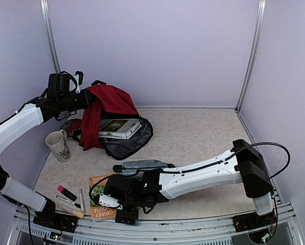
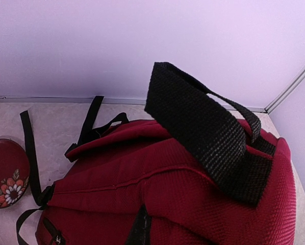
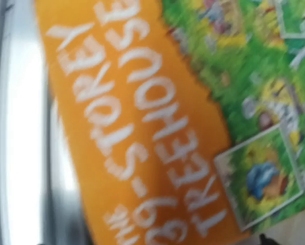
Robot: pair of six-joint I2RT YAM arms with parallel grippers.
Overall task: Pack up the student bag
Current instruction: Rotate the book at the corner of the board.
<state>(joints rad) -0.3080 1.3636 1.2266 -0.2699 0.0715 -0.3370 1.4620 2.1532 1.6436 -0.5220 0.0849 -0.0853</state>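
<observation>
One orange book [image 1: 98,209] nearest, under my right fingers [image 1: 125,214].
One red student bag [image 1: 109,104], open; left fingers [image 1: 86,98] pinch its red fabric; right fingers, I cannot tell.

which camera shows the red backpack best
Top external: it takes in nearly the whole red backpack, its mouth open with books inside. Left wrist gives only the red top and black carry handle, close up. Right wrist shows none of it, only an orange book cover.

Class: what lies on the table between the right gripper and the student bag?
A grey pouch lies there, between right gripper and student bag; the top view shows it.
</observation>
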